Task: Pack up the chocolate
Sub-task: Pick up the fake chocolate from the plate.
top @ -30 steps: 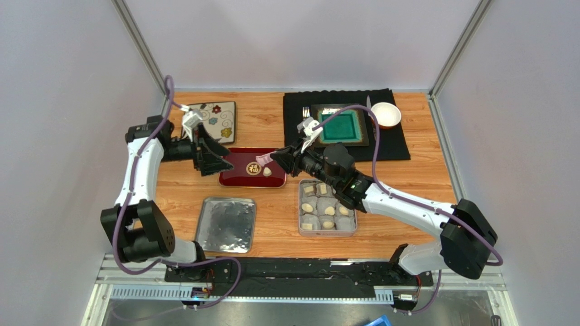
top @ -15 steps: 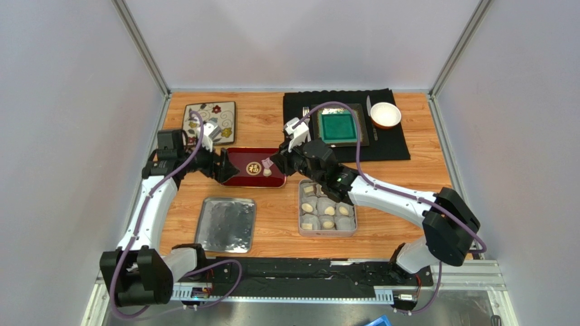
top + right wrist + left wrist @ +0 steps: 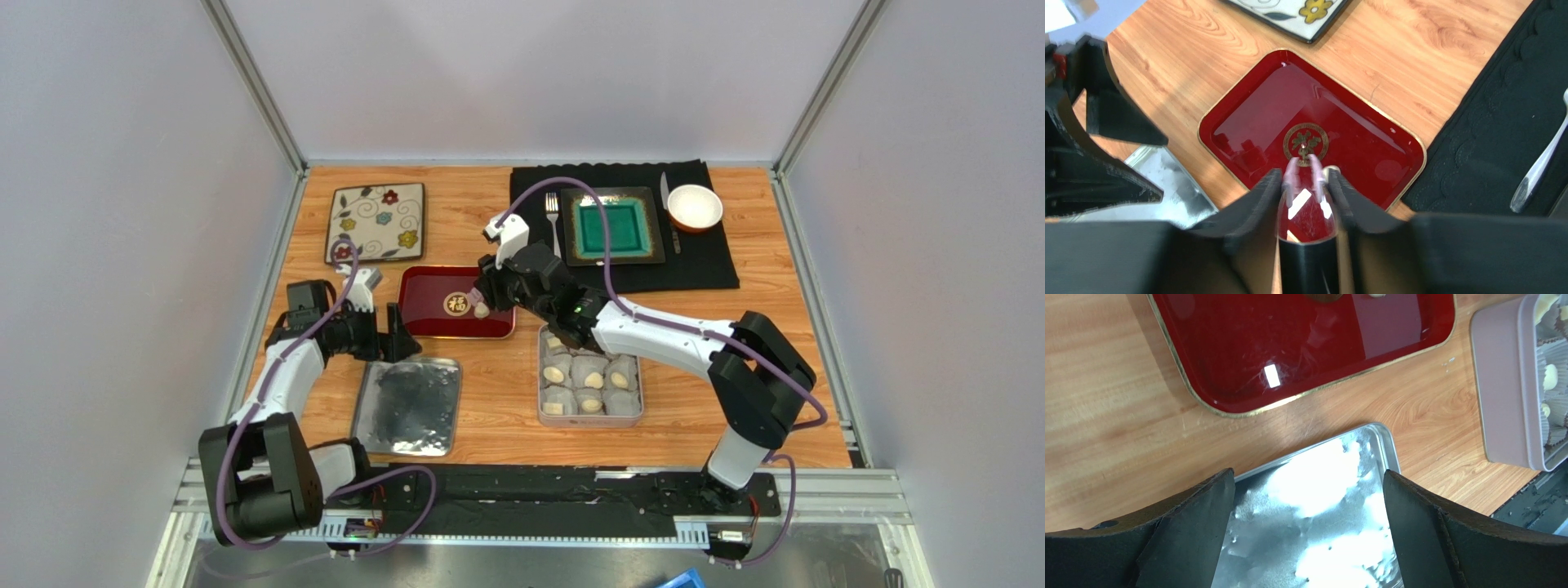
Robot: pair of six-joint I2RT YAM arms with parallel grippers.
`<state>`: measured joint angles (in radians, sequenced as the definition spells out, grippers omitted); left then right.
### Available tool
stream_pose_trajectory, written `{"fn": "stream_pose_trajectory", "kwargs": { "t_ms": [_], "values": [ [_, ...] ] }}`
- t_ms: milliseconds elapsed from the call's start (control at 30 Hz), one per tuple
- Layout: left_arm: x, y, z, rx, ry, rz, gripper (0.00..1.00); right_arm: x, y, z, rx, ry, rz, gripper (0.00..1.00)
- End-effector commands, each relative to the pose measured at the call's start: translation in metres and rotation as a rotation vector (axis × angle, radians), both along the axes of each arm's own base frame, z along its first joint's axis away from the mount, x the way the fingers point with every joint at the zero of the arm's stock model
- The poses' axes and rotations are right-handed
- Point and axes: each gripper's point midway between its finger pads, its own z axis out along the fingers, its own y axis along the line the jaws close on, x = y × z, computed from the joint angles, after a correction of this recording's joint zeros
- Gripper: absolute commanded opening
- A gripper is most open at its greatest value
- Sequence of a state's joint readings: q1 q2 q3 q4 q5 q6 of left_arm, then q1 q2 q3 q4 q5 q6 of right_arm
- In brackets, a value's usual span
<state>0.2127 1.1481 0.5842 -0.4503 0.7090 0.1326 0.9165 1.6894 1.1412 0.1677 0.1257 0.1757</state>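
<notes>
One beige chocolate lies on the red tray. Several more sit in white paper cups in the grey box. My right gripper is over the tray's right part, shut on clear pink-tipped tongs. The tongs' tips hang just left of the chocolate, which peeks past the right finger. My left gripper is open and empty, between the tray and the silver lid. In the left wrist view its jaws stand wide apart over the lid, with the tray beyond.
The grey box shows at the right in the left wrist view. A flowered plate lies at the back left. A black mat at the back right carries a green dish, a fork and a white bowl.
My left arm has drawn back and toward the near side, from the tray's left edge to the lid's far edge. My right gripper has come down over the tray with the tongs.
</notes>
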Motion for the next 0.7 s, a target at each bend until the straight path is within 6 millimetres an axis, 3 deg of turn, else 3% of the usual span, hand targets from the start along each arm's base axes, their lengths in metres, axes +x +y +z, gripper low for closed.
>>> {"fn": "stream_pose_trajectory", "kwargs": {
  "t_ms": [0,667],
  "values": [
    [0.005,0.004,0.000,-0.008,-0.052,0.001,0.98,0.013,0.012,0.028,0.049,-0.055,-0.029,0.39],
    [0.008,0.008,0.015,-0.058,-0.075,0.029,0.98,0.018,0.012,0.000,-0.013,-0.021,-0.048,0.42]
  ]
}}
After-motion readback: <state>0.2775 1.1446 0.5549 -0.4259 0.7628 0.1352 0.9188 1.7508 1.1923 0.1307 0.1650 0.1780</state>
